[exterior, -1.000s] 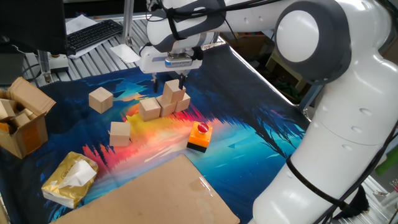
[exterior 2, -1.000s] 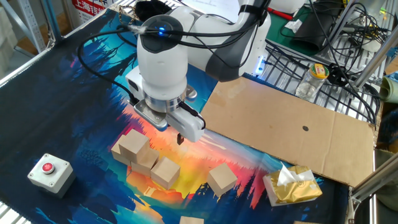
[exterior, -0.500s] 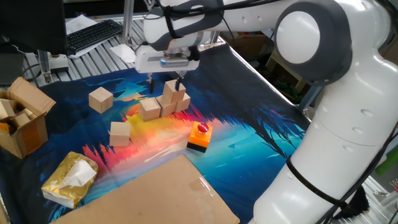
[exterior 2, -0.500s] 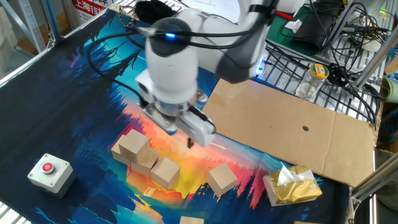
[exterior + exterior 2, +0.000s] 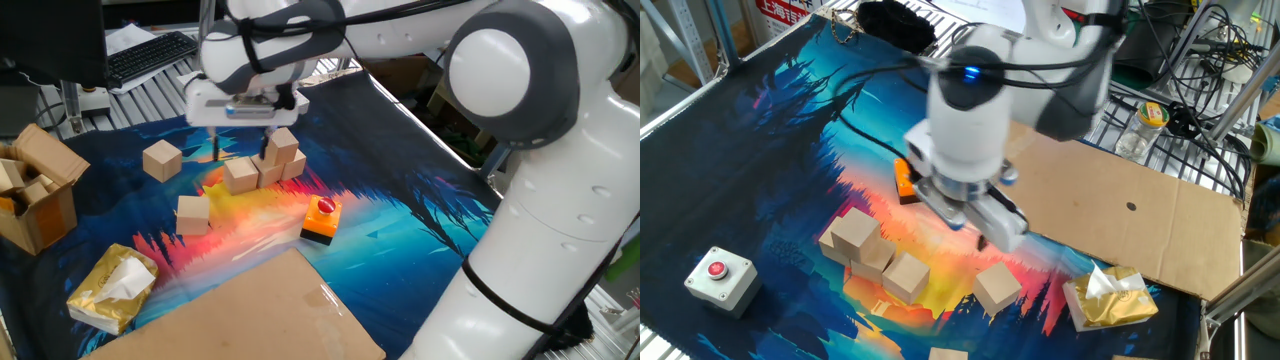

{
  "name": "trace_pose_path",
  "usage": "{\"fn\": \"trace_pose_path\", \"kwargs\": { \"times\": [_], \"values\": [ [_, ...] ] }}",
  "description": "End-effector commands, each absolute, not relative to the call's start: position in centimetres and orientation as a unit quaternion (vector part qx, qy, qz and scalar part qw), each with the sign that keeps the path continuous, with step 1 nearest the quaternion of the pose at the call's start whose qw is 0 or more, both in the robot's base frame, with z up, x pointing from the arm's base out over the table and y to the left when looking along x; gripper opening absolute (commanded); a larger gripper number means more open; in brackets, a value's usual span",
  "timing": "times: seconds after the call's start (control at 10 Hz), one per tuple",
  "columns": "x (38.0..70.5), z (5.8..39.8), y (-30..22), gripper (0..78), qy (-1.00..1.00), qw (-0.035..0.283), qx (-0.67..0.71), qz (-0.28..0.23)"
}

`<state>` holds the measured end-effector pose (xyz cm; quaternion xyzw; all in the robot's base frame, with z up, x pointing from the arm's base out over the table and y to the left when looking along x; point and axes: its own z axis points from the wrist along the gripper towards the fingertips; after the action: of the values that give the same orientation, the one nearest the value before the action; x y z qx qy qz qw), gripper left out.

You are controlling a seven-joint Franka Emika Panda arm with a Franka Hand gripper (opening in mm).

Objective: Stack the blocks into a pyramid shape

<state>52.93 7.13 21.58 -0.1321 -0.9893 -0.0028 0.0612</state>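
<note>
Four tan wooden blocks form a cluster: a row of three (image 5: 243,176) on the mat with one block (image 5: 282,141) on top. It also shows in the other fixed view (image 5: 853,232). Two more blocks lie loose to the left, one (image 5: 162,159) farther back and one (image 5: 193,214) nearer. One loose block (image 5: 997,286) shows in the other view, and another (image 5: 948,353) is cut off by the bottom edge. My gripper (image 5: 241,148) is open and empty, well above the mat left of the cluster. It is blurred in the other view (image 5: 980,236).
An orange-and-black box with a red button (image 5: 321,218) sits right of the cluster. A grey button box (image 5: 718,272) stands near the mat edge. A cardboard sheet (image 5: 250,315), a yellow tissue pack (image 5: 112,288) and a brown cardboard box (image 5: 35,195) lie around the mat.
My gripper has left the top block of the cluster and moved left towards the loose blocks. The top block stays on the row. The other blocks have not moved.
</note>
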Motion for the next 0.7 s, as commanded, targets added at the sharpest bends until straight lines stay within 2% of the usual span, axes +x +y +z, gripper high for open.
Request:
{"fn": "trace_pose_path", "kwargs": {
  "times": [0.1,0.7],
  "values": [
    [48.9,20.1,15.5,77.5,-0.977,0.059,-0.205,-0.009],
    [48.3,17.4,17.4,77.5,-0.972,0.024,-0.235,-0.016]
  ]
}}
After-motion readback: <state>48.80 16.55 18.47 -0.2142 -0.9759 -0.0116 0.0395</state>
